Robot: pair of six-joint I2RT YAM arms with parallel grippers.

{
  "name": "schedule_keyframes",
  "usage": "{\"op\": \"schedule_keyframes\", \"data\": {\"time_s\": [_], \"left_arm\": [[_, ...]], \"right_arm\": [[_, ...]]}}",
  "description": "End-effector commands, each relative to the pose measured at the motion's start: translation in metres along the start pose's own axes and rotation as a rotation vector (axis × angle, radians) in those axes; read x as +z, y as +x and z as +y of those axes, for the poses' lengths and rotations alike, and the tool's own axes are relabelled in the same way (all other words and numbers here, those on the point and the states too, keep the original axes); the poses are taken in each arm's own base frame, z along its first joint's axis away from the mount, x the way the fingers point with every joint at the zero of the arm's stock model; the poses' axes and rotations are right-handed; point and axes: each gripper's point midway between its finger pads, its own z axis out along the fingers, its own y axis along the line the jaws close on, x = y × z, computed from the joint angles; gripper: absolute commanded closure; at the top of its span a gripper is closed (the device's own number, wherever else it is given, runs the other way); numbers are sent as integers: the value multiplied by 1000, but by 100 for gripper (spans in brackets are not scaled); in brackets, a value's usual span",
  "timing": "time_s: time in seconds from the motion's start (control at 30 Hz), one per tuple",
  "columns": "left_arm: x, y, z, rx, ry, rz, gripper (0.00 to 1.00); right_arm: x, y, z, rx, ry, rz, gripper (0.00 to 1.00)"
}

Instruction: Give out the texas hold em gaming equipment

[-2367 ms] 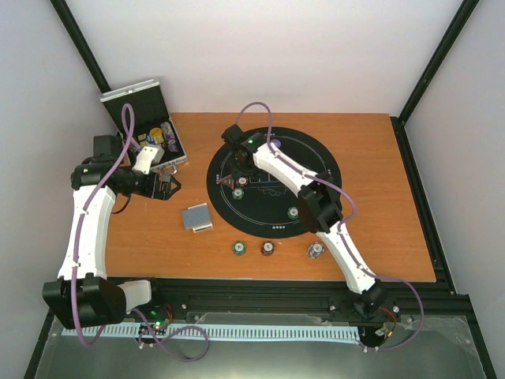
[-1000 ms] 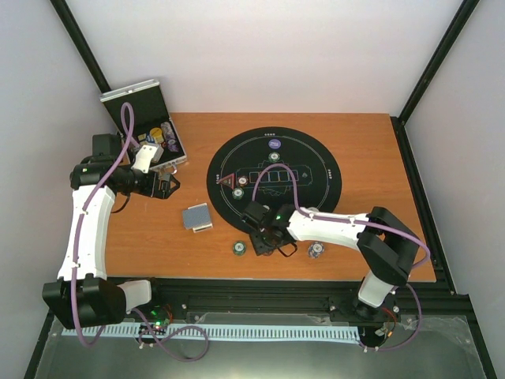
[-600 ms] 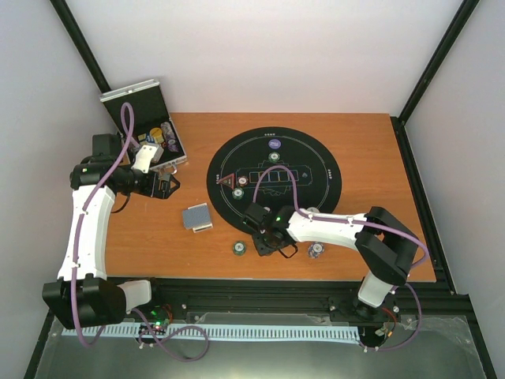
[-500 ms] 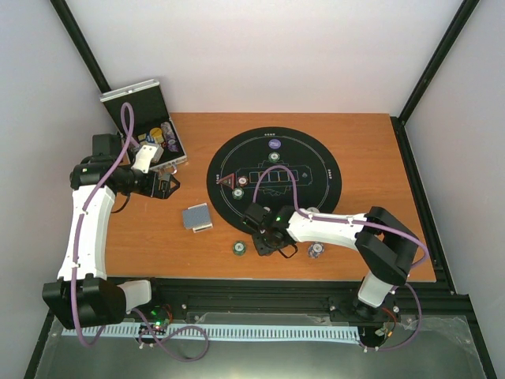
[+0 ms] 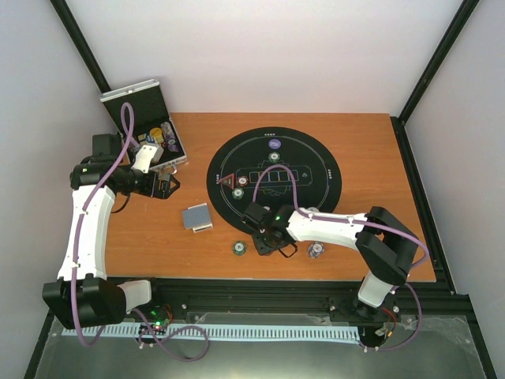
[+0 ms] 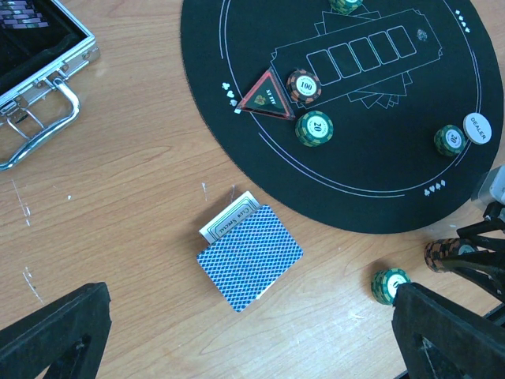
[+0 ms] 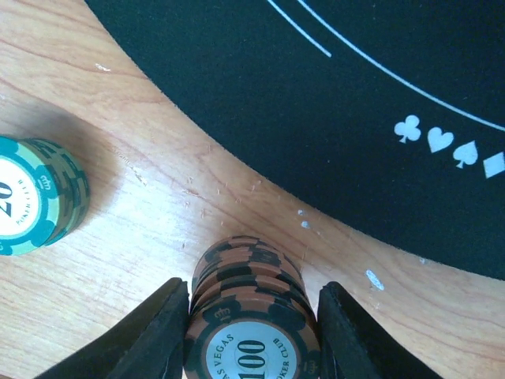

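The right gripper [image 7: 252, 328] stands over a stack of brown chips [image 7: 251, 312] marked 100, one finger [image 7: 154, 335] against each side of it, so the stack is clasped between them. The stack sits on the bare wooden table [image 5: 379, 197], just off the near edge of the round black mat [image 7: 316, 95]. A stack of green chips [image 7: 35, 197] stands near it to the left, also off the mat and clear of the fingers. On the other side, partly behind the right arm, is a purple-and-white stack [image 5: 316, 250].

The left gripper [image 5: 167, 186] hovers left of the mat with its fingers [image 6: 55, 335] spread wide and nothing between them. Below it, the deck of cards [image 6: 249, 257] lies blue back up, close to the mat's left edge but not touching it.

On the mat are a red triangular marker [image 6: 265, 96], a brown chip stack [image 6: 304, 87] beside it, a green stack [image 6: 314, 128], and nearer the right edge another green stack [image 6: 450, 140] next to a white dealer disc [image 6: 477, 128].

An open metal case [image 5: 146, 118] holding more chips sits at the table's far left corner. Right of the mat the wood lies bare up to the black frame, and white walls close in the far side.
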Motion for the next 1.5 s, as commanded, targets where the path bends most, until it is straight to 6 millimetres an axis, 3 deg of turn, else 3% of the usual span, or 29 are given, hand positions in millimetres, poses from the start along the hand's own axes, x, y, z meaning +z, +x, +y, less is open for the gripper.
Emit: {"op": "schedule_keyframes", "data": {"time_s": [0.0, 0.13, 0.27, 0.47, 0.6, 0.83, 1.0, 1.13, 1.23, 1.47], "left_arm": [[-10, -10, -1, 12, -14, -34, 0], [-11, -9, -1, 12, -15, -33, 0], [-12, -10, -1, 13, -18, -35, 0], [-13, -11, -1, 17, -20, -38, 0], [-14, -13, 0, 17, -24, -35, 0], [-12, -13, 0, 20, -17, -30, 0], [-5, -10, 0, 17, -1, -21, 0], [3, -4, 6, 25, -13, -11, 0], [6, -2, 8, 26, -15, -1, 0], [11, -4, 12, 27, -17, 3, 0]], "right_arm": [[-21, -13, 5, -3, -6, -50, 77], [-38, -25, 4, -5, 4, -77, 79], [-64, -55, -7, 10, 3, -138, 80], [-92, -119, -59, 78, 36, -224, 80], [-86, -165, -104, 132, 85, -240, 80], [-48, -230, -174, 219, 145, -209, 81], [-14, -266, -207, 272, 142, -193, 81], [26, -272, -221, 304, 118, -149, 79], [44, -281, -226, 319, 104, -152, 79], [64, -294, -231, 329, 93, -164, 78]]}}
